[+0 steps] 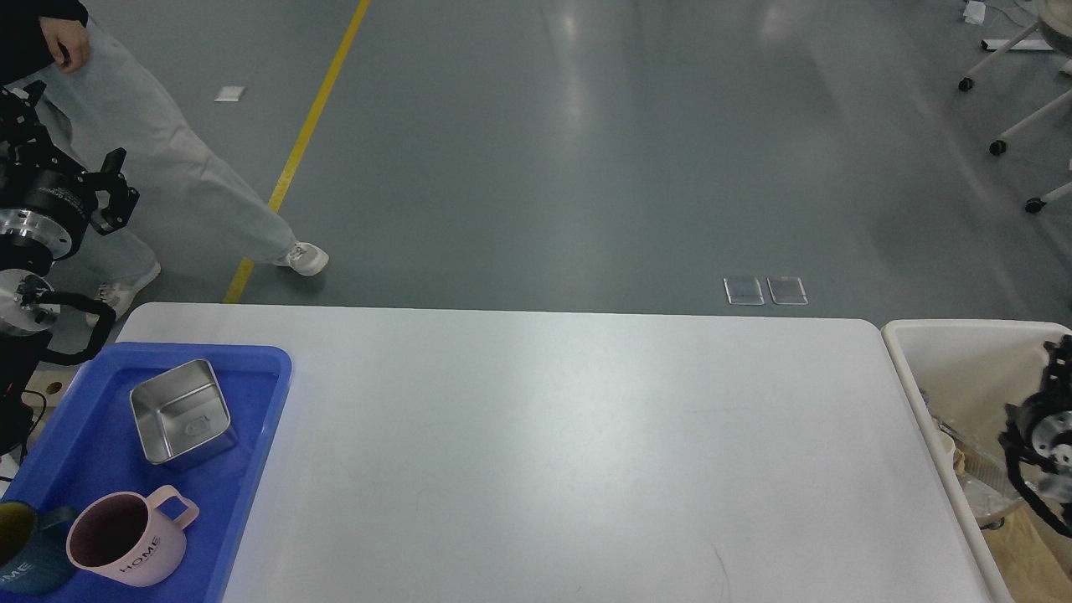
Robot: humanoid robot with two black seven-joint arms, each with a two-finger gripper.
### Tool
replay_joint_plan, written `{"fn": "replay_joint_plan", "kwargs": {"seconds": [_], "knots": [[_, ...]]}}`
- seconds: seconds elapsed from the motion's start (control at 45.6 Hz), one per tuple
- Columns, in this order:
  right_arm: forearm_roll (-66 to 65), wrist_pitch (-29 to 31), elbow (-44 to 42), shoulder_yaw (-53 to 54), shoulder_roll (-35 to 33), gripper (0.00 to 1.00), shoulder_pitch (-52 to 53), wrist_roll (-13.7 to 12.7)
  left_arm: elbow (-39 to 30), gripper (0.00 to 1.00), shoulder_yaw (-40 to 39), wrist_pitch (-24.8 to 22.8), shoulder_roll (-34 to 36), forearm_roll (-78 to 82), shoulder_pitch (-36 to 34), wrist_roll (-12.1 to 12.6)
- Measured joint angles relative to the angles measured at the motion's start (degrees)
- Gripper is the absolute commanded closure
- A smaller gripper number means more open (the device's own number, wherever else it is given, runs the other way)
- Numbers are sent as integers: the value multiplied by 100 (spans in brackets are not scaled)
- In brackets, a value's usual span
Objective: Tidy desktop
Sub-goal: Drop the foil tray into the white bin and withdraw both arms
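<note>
Now, with the desktop (544, 435) bare but for the blue tray and its contents, I'd park both arms wide, and neither my left gripper (105, 188) nor right gripper (1057, 352) grips anything.

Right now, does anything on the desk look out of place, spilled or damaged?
Nothing stands out. The desktop shows no spill or damage. The metal box, the pink mug and a dark mug stand upright inside the blue tray. The bin sits at the right edge.
</note>
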Motion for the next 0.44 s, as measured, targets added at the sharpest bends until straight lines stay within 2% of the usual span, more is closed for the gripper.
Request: {"fn": "replay_joint_plan", "kwargs": {"seconds": [0.154, 0.439], "knots": [[0, 7, -1, 623, 782, 0, 570, 28, 12, 3, -221, -111, -233, -717, 90, 4], [-2, 103, 16, 1355, 1623, 0, 1249, 128, 18, 3, -703, -804, -672, -1270, 337, 38]]}}
